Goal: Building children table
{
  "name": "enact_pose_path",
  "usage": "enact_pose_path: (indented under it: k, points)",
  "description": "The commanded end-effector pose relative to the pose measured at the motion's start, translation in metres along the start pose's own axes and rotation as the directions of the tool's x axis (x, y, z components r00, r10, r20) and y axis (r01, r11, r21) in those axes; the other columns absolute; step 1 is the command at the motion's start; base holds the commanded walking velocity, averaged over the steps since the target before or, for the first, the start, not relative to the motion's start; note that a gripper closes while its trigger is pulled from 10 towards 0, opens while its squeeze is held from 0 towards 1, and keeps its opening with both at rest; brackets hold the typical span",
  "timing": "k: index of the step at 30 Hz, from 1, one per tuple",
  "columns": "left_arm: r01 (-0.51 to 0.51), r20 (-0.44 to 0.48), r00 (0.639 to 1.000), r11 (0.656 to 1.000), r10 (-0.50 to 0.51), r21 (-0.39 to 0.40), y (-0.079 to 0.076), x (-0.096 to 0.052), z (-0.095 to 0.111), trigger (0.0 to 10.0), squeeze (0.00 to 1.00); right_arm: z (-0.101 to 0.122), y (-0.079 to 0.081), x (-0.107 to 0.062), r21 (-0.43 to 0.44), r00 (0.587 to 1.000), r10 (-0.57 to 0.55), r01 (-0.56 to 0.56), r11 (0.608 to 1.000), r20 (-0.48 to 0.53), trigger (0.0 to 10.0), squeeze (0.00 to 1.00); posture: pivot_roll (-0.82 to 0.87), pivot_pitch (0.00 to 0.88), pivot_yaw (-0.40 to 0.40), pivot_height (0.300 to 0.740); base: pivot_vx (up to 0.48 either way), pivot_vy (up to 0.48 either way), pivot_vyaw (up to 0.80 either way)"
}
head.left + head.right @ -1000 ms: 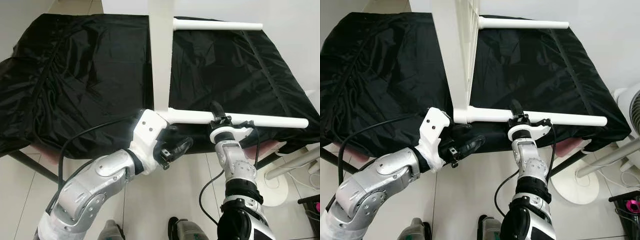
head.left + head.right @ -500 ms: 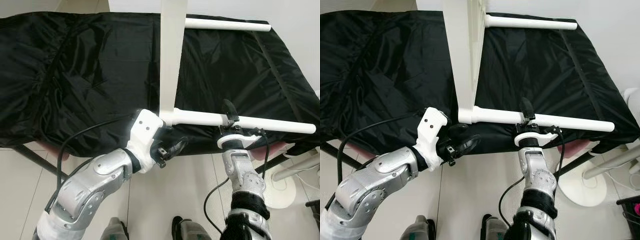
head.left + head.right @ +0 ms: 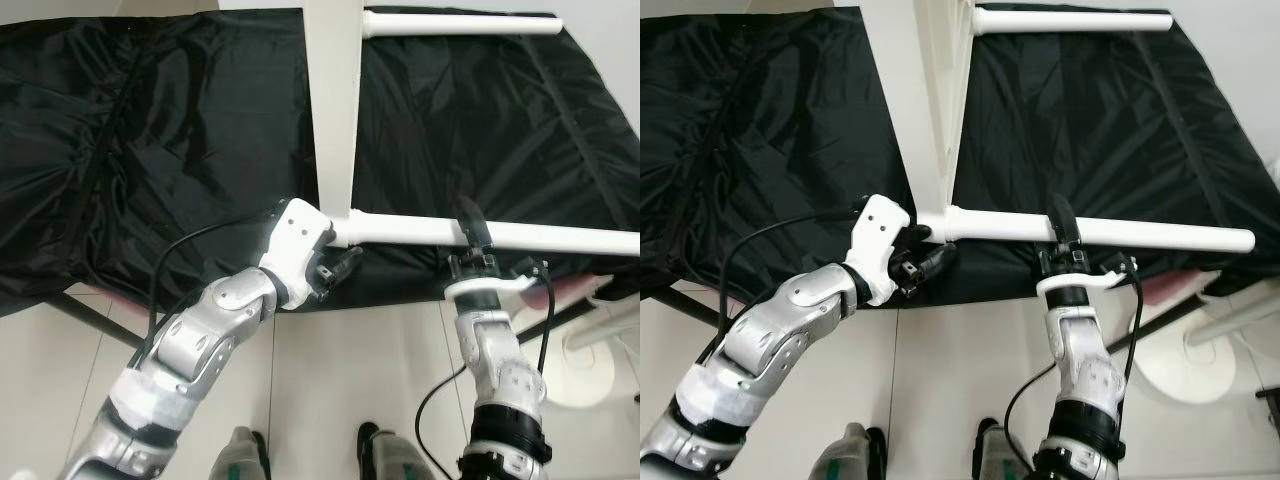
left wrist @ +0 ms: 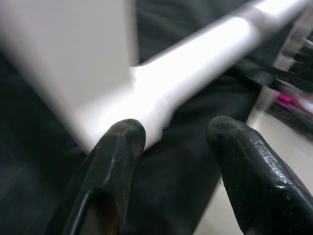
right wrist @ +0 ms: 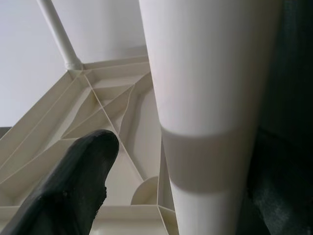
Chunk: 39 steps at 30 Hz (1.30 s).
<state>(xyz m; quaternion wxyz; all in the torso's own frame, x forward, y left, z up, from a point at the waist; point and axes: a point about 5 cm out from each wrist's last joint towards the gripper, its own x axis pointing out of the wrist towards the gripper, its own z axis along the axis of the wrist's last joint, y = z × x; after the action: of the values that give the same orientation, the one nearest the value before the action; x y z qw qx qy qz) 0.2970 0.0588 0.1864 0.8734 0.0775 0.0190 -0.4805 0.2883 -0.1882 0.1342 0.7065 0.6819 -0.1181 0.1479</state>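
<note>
The white children's table stands on its edge on a black cloth (image 3: 150, 150); its top (image 3: 335, 100) rises as a white slab. Two white legs stick out sideways to the right, a near leg (image 3: 560, 238) and a far leg (image 3: 460, 22). My right gripper (image 3: 470, 232) is shut around the near leg partway along; in the right wrist view the leg (image 5: 210, 98) sits between the fingers (image 5: 73, 181), with the ribbed underside (image 5: 98, 112) behind. My left gripper (image 3: 340, 266) is open just under the leg's base, and its fingers (image 4: 112, 161) are apart with nothing between them.
The black-covered bench ends at a front edge right by both grippers. A white fan stand (image 3: 1200, 370) is on the floor at the right. My feet (image 3: 240, 455) stand on pale tiles below.
The camera has shifted closer. My left gripper has come down toward the base of the near leg. The right gripper has opened around that leg.
</note>
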Motion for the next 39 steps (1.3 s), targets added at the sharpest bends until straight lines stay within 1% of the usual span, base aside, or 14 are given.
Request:
enact_pose_path:
  k: [1,2,6,15,18,22,26,27,28,31,32,34,37,39]
  points:
    - [0.028,-0.027,0.999,0.999,-0.028,0.023,0.01,0.001,-0.006,10.0,0.0,-0.028,-0.017,-0.02,0.112,0.997,-0.072,0.073,0.991,-0.013,10.0,0.0,-0.04,0.243,0.099,0.74,0.0,0.0,0.0]
    - [0.028,-0.027,0.999,0.999,-0.028,0.023,0.01,0.001,-0.006,10.0,0.0,-0.028,-0.017,-0.02,0.112,0.997,-0.072,0.073,0.991,-0.013,10.0,0.0,-0.04,0.243,0.099,0.74,0.0,0.0,0.0]
    - [0.01,-0.029,1.0,0.997,-0.008,0.073,0.03,0.003,-0.003,10.0,0.0,-0.029,-0.015,-0.03,0.111,0.997,-0.074,0.076,0.991,-0.025,10.0,0.0,-0.04,0.241,0.11,0.74,0.0,0.0,0.0]
    - [0.003,-0.021,1.0,0.994,0.0,0.107,0.038,0.005,-0.003,10.0,0.0,-0.031,-0.012,-0.035,0.115,0.996,-0.08,0.085,0.99,-0.042,10.0,0.0,-0.04,0.239,0.112,0.74,0.0,0.0,0.0]
    - [0.015,-0.01,1.0,0.993,-0.014,0.12,0.045,0.005,-0.002,10.0,0.0,-0.034,-0.001,-0.051,0.109,0.995,-0.066,0.074,0.991,-0.079,10.0,0.0,-0.04,0.239,0.112,0.74,0.0,0.0,0.0]
    - [0.017,-0.008,1.0,0.992,-0.016,0.121,0.046,0.004,-0.001,10.0,0.0,-0.033,0.002,-0.055,0.105,0.995,-0.059,0.068,0.992,-0.085,10.0,0.0,-0.04,0.238,0.106,0.74,0.0,0.0,0.0]
    - [0.021,-0.003,1.0,0.991,-0.021,0.129,0.048,0.003,-0.002,10.0,0.0,-0.033,0.012,-0.063,0.1,0.995,-0.007,0.018,0.995,-0.101,10.0,0.0,-0.04,0.239,0.109,0.74,0.0,0.0,0.0]
    - [0.023,0.003,1.0,0.992,-0.024,0.127,0.049,0.003,-0.002,10.0,0.0,-0.032,0.021,-0.066,0.092,0.993,0.05,-0.04,0.995,-0.111,10.0,0.0,-0.05,0.24,0.115,0.74,0.0,0.0,0.0]
    - [0.05,0.003,0.999,0.992,-0.051,0.118,0.045,0.001,-0.002,10.0,0.0,-0.031,0.029,-0.068,0.071,0.987,0.105,-0.097,0.993,-0.125,10.0,0.0,-0.05,0.239,0.12,0.74,0.0,0.0,0.0]
    - [0.05,0.003,0.999,0.992,-0.051,0.118,0.045,0.001,-0.002,10.0,0.0,-0.031,0.029,-0.068,0.071,0.987,0.105,-0.097,0.993,-0.125,10.0,0.0,-0.05,0.239,0.12,0.74,0.0,0.0,0.0]
    - [0.102,0.007,0.995,0.988,-0.103,0.113,0.038,-0.004,-0.003,10.0,0.0,-0.03,0.034,-0.069,0.041,0.979,0.142,-0.137,0.99,-0.144,10.0,0.0,-0.05,0.239,0.122,0.74,0.0,0.0,0.0]
    - [0.102,0.007,0.995,0.988,-0.103,0.113,0.038,-0.004,-0.003,10.0,0.0,-0.03,0.034,-0.069,0.041,0.979,0.142,-0.137,0.99,-0.144,10.0,0.0,-0.05,0.239,0.122,0.74,0.0,0.0,0.0]
    - [0.283,0.038,0.957,0.955,-0.288,0.092,0.004,-0.03,0.002,10.0,0.0,-0.02,0.047,-0.067,-0.074,0.953,0.207,-0.229,0.971,-0.222,10.0,0.0,-0.05,0.236,0.13,0.74,0.0,0.0,0.0]
    - [0.314,0.052,0.946,0.946,-0.318,0.082,-0.002,-0.037,0.005,10.0,0.0,-0.015,0.05,-0.066,-0.11,0.946,0.215,-0.247,0.963,-0.243,10.0,0.0,-0.04,0.233,0.127,0.74,0.0,0.0,0.0]
